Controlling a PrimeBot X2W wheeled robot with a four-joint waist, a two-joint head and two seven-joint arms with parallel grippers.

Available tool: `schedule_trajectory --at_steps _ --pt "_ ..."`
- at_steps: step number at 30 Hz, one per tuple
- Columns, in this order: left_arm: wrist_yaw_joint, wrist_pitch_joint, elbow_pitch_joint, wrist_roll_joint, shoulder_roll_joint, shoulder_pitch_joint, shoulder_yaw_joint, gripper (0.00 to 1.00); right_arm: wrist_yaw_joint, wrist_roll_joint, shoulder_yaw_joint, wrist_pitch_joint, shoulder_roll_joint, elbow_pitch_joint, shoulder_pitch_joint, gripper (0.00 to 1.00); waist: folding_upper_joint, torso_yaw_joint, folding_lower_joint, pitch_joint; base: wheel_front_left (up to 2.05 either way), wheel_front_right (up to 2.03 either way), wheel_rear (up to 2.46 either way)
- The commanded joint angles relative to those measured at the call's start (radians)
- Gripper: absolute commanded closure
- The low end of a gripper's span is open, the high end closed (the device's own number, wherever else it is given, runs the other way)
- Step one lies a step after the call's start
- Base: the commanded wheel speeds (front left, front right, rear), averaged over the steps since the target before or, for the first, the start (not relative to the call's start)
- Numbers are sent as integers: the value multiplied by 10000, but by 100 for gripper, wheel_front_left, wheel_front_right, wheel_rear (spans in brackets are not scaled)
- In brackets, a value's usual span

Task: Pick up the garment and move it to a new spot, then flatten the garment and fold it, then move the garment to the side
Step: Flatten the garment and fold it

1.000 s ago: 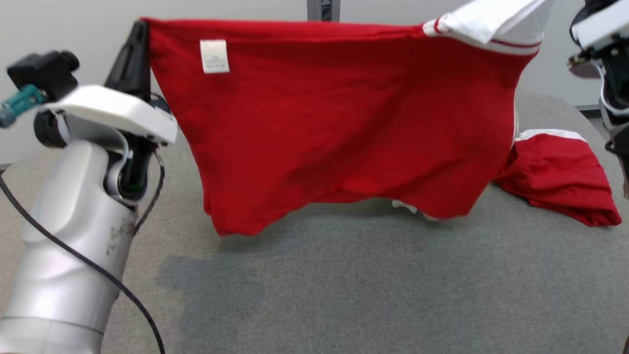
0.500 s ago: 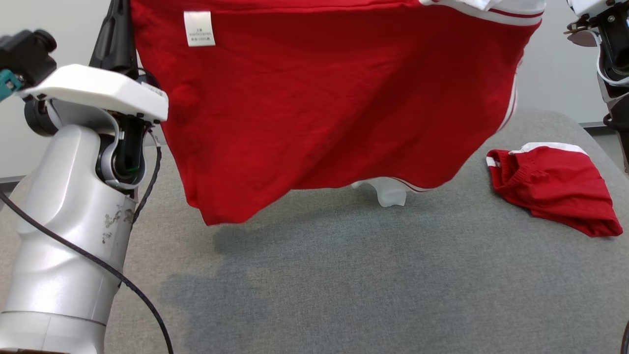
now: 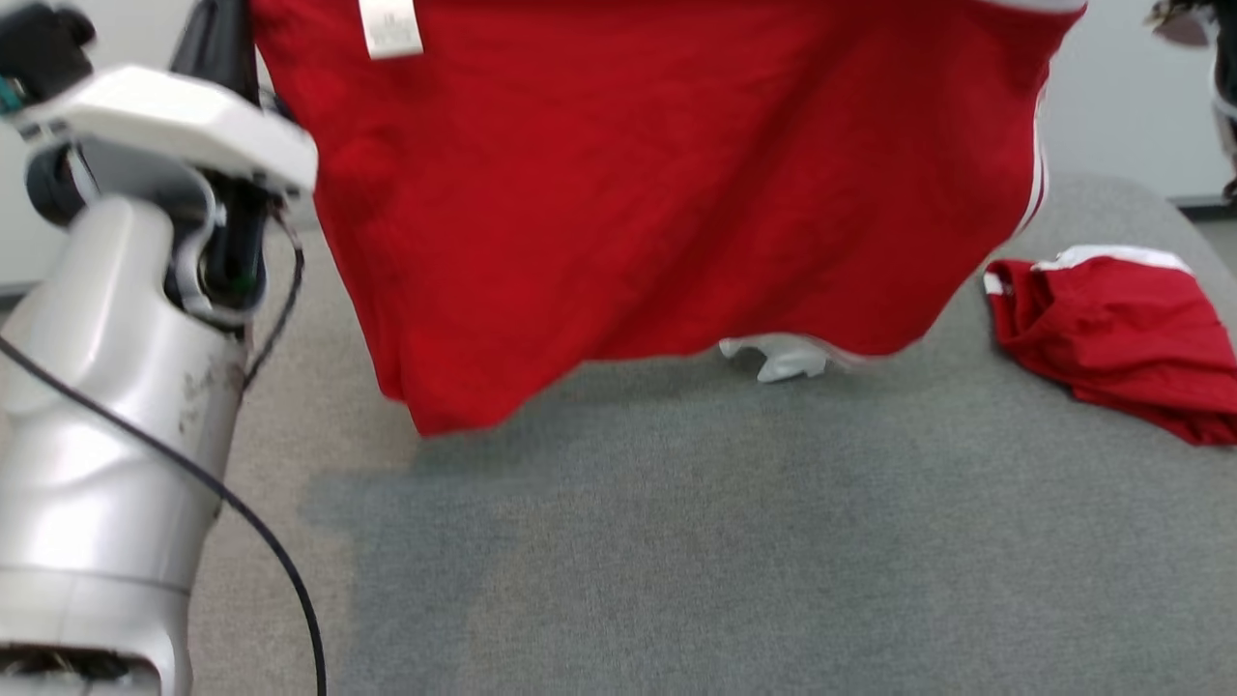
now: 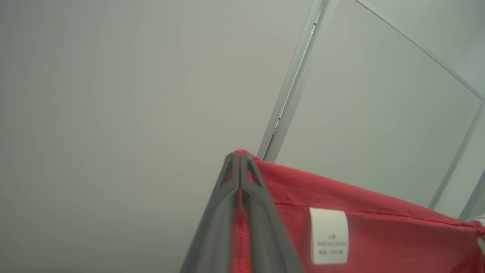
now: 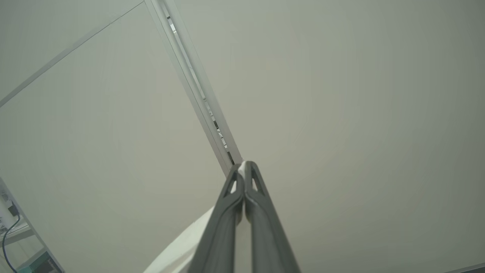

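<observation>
Currently you have the garment (image 3: 676, 193) lifted and spread as a red sheet across the upper half of the head view. Its top edge runs out of the frame's top and its lower hem hangs above the grey table (image 3: 725, 541). Whether the lowest fold at lower left just brushes the cloth surface, you cannot tell.

Your left gripper (image 4: 240, 163) is clamped tight on a red corner, with fabric pinched between the fingers and the care label (image 4: 329, 236) hanging just to its right in the left wrist view. Your right gripper (image 5: 244, 168) is likewise pressed closed, with a sliver of white trim (image 5: 182, 250) caught at its tips. Judging by that, it holds the garment's white-edged corner.

So the pick-up looks done, and the carry to a new spot is under way. Nothing has been laid down yet. Left for you are setting it down, flattening it, folding it and moving it aside.

Mind the second red garment (image 3: 1121, 338) lying at the right edge of the head view, and the small white piece (image 3: 783, 358) peeking out under the hem. The open grey area at centre and bottom looks like the roomiest place to land.
</observation>
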Motion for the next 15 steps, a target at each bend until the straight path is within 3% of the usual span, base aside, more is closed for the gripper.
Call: schedule_trajectory --at_steps 1,7,11,15 --pt "102 186 66 -53 20 -674 18 100 6 -221 120 75 -15 169 -506 100 -1 33 0 758 0 0 0" --pt "127 257 803 82 -242 -2616 -45 100 6 -765 386 -290 -97 788 -1986 100 -1 289 0 2216 0 0 0" --pt "-132 -616 1744 272 -555 -4282 -7 100 6 -1103 238 -1647 18 1474 -3232 100 -1 479 0 3125 0 0 0" --pt "-243 -1057 2156 404 -781 -5255 121 100 6 -1535 141 -2095 6 1481 -3987 100 -1 623 0 3602 0 0 0"
